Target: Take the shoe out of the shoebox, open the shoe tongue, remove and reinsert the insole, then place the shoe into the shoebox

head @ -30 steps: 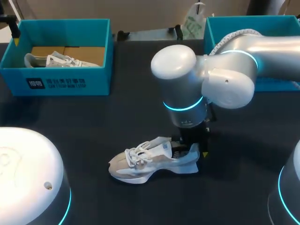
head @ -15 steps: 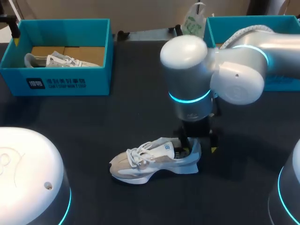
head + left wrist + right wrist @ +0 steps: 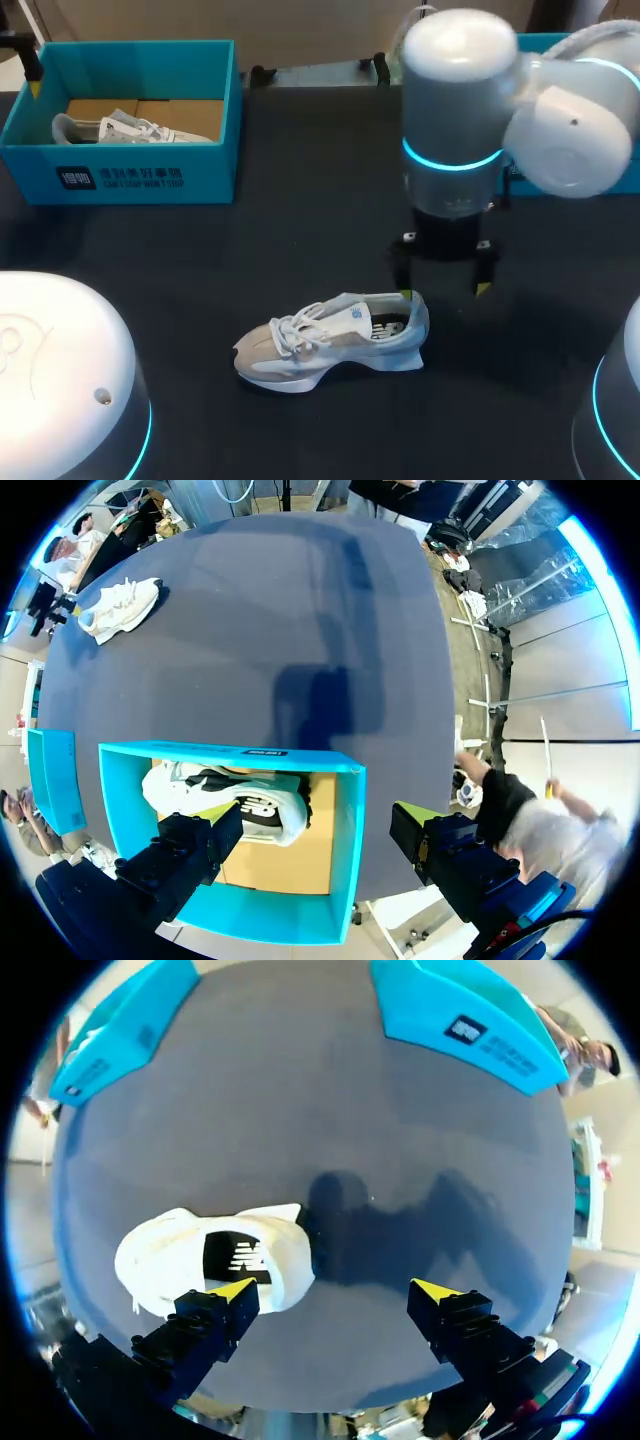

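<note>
A white and beige shoe lies on its sole on the dark table, toe to the left. My right gripper hangs open just above and behind its heel, touching nothing. In the right wrist view the shoe lies by one finger of the open gripper, its dark insole showing. The blue shoebox stands at the back left with a second shoe inside. My left gripper is open high above that shoebox, whose shoe shows below.
A second blue box stands at the back right, mostly hidden behind my right arm. In the right wrist view two blue boxes lie far ahead of the gripper. The table shoe shows far off in the left wrist view.
My right gripper opened, let go of the shoe's heel, and rose away to the back right. The shoe stays on the table. The left arm has not moved.
</note>
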Available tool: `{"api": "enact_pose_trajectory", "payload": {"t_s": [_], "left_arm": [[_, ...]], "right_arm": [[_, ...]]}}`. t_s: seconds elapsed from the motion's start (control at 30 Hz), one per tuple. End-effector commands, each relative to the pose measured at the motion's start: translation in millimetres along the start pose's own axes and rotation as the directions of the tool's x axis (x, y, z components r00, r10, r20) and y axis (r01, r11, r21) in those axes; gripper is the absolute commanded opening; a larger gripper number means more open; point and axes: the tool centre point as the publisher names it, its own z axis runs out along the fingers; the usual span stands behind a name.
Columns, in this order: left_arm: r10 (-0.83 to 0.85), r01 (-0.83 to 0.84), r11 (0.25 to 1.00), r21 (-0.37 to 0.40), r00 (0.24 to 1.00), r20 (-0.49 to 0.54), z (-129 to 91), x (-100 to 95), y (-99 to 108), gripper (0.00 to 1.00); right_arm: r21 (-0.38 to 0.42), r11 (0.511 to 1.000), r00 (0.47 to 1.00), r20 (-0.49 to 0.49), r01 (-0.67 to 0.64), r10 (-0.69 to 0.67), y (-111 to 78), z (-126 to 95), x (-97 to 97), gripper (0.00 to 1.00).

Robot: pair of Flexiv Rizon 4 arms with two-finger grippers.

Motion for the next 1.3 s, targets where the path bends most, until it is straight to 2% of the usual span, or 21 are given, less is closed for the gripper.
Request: {"api": "enact_pose_trajectory", "payload": {"t_s": [0.03,0.07,0.13,0.17,0.2,0.57,0.6,0.63,0.67,0.73,0.83,0.87,0.9,0.93,1.3], "left_arm": [[0.001,-0.001,1.0,-0.002,1.0,-0.001,0.3,0.1,-0.5,1.0],[0.001,-0.001,1.0,-0.002,1.0,-0.001,0.3,0.1,-0.5,1.0],[0.001,-0.001,1.0,-0.002,1.0,-0.001,0.3,0.1,-0.5,1.0],[0.001,-0.001,1.0,-0.002,1.0,-0.001,0.3,0.1,-0.5,1.0],[0.001,-0.001,1.0,-0.002,1.0,-0.001,0.3,0.1,-0.5,1.0],[0.001,-0.001,1.0,-0.002,1.0,-0.001,0.3,0.1,-0.5,1.0],[0.001,-0.001,1.0,-0.002,1.0,-0.001,0.3,0.1,-0.5,1.0],[0.001,-0.001,1.0,-0.002,1.0,-0.001,0.3,0.1,-0.5,1.0],[0.001,-0.001,1.0,-0.002,1.0,-0.001,0.3,0.1,-0.5,1.0],[0.001,-0.001,1.0,-0.002,1.0,-0.001,0.3,0.1,-0.5,1.0],[0.001,-0.001,1.0,-0.002,1.0,-0.001,0.3,0.1,-0.5,1.0],[0.001,-0.001,1.0,-0.002,1.0,-0.001,0.3,0.1,-0.5,1.0],[0.001,-0.001,1.0,-0.002,1.0,-0.001,0.3,0.1,-0.5,1.0],[0.001,-0.001,1.0,-0.002,1.0,-0.001,0.3,0.1,-0.5,1.0],[0.001,-0.001,1.0,-0.002,1.0,-0.001,0.3,0.1,-0.5,1.0]], "right_arm": [[-0.087,0.993,0.944,-0.313,0.085,-0.109,-8.8,-7.8,-42.8,1.0],[-0.103,0.989,0.93,-0.341,0.105,-0.134,-7.3,-7.4,-46.5,1.0],[-0.209,0.96,0.862,-0.433,0.187,-0.263,-6.7,-10.1,-53.9,1.0],[-0.223,0.942,0.828,-0.454,0.251,-0.328,-5.7,-11.3,-56.0,1.0],[-0.203,0.929,0.804,-0.467,0.309,-0.369,-3.5,-11.9,-57.2,1.0],[-0.203,0.929,0.804,-0.467,0.309,-0.369,-3.5,-11.9,-57.2,1.0],[-0.236,0.916,0.796,-0.456,0.323,-0.398,-2.1,-8.0,-60.3,1.0],[-0.304,0.891,0.766,-0.462,0.337,-0.447,-1.7,-6.6,-63.6,1.0],[-0.428,0.838,0.702,-0.478,0.339,-0.528,-1.0,-7.8,-67.6,1.0],[-0.508,0.79,0.666,-0.461,0.345,-0.587,0.4,-7.6,-77.1,1.0],[-0.669,0.661,0.565,-0.417,0.34,-0.712,5.3,-6.5,-92.4,1.0],[-0.738,0.578,0.498,-0.377,0.348,-0.781,6.8,-5.1,-96.0,1.0],[-0.825,0.456,0.385,-0.322,0.334,-0.865,6.8,-3.8,-99.0,1.0],[-0.866,0.4,0.285,-0.319,0.3,-0.904,7.0,1.0,-104.7,1.0],[-0.866,0.4,0.285,-0.319,0.3,-0.904,7.0,1.0,-104.7,1.0]]}}
